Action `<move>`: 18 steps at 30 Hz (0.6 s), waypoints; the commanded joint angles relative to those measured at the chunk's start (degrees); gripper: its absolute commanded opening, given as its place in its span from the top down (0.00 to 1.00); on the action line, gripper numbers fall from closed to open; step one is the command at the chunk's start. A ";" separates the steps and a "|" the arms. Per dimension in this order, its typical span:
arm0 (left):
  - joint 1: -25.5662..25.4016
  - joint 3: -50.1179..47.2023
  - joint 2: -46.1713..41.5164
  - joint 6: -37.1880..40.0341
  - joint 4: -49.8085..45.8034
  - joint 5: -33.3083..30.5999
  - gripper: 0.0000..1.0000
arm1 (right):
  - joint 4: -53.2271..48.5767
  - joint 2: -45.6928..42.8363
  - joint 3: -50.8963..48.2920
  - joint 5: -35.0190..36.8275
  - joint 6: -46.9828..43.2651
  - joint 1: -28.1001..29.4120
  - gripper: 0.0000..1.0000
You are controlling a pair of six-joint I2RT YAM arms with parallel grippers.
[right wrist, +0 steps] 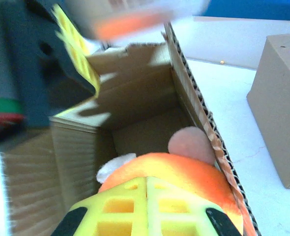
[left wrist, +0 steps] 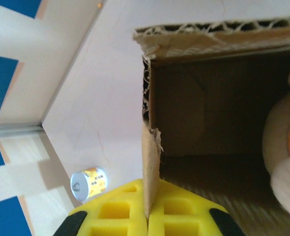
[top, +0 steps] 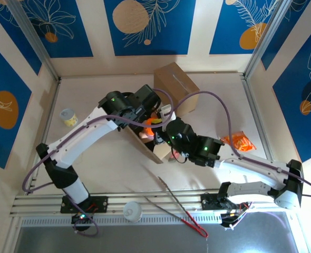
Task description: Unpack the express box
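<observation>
**At worktop centre: express box open, plush inside, both claws on it**

Mid worktop (top: 118,174), the express box (top: 154,152) stands open, flaps up, torn corrugated edges showing in both wrist views. Inside it: an orange-and-white plush toy (right wrist: 174,172), lying vs. the box wall on the R arm's side; the rest of the interior looks bare cardboard.

A 2nd cardboard box (top: 176,87) sits closed just behind the open one, twd the back wall.

Loose on the worktop:
- small tin (top: 68,117), upright, well to the left
- orange packet (top: 240,141), right of the box
- tongs (top: 182,208), near front rail
- white round lid (top: 133,212), beside the rail

L claw (left wrist: 148,189) is clamped tight on the box's upright wall edge, cardboard pinched btwn the yellow fingers. L arm runs from its base up and across to the right, wrist over the box's far side.

R claw (right wrist: 146,184) is closed, fingers pressed together w/ tips right against the plush; can't tell if any fabric is pinched. R arm: elbow out at the far right, forearm reaching left to the box.
</observation>
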 commanded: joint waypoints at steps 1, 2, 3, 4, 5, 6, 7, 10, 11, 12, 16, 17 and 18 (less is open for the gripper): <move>0.35 2.54 1.42 -4.69 -5.22 -1.76 1.00 | -6.18 -3.09 4.24 -1.59 -1.54 0.12 1.00; 0.68 2.49 1.92 -5.44 -5.77 -1.89 1.00 | -6.98 -3.80 5.07 -1.75 -1.54 0.15 1.00; 1.05 2.47 2.32 -6.17 -6.25 -2.20 1.00 | -7.64 -4.46 5.87 -1.71 -1.59 0.13 1.00; 1.44 2.34 2.63 -6.72 -6.71 -2.40 1.00 | -8.06 -5.10 6.47 -1.80 -1.60 0.17 1.00; 1.92 2.17 2.82 -7.35 -7.07 -2.45 1.00 | -8.50 -5.81 7.11 -1.73 -1.59 0.15 1.00; 2.46 1.89 2.83 -7.95 -7.17 -2.39 1.00 | -9.09 -6.49 7.72 -1.56 -1.67 0.12 1.00; 2.98 1.61 2.77 -8.33 -7.11 -2.20 1.00 | -9.80 -6.97 8.39 -1.07 -1.64 0.15 1.00; 5.25 0.52 1.81 -9.33 -6.12 -0.69 1.00 | -12.31 -8.64 10.37 1.27 -2.06 -0.18 1.00; 6.18 0.17 1.40 -9.52 -5.84 0.01 1.00 | -12.99 -9.25 10.93 1.97 -2.36 -0.44 1.00; 7.13 -0.22 0.99 -9.71 -5.45 0.62 1.00 | -13.81 -9.94 11.59 2.48 -2.65 -0.88 1.00; 10.37 -2.64 -0.35 -9.98 -3.28 2.69 1.00 | -16.61 -12.25 14.45 2.39 -3.46 -4.57 1.00; 11.00 -3.56 -0.64 -9.96 -2.68 3.29 1.00 | -17.27 -12.75 15.28 1.95 -3.65 -6.00 1.00; 11.68 -4.39 -0.89 -9.97 -2.03 3.66 1.00 | -17.85 -13.15 16.12 1.44 -3.85 -7.22 1.00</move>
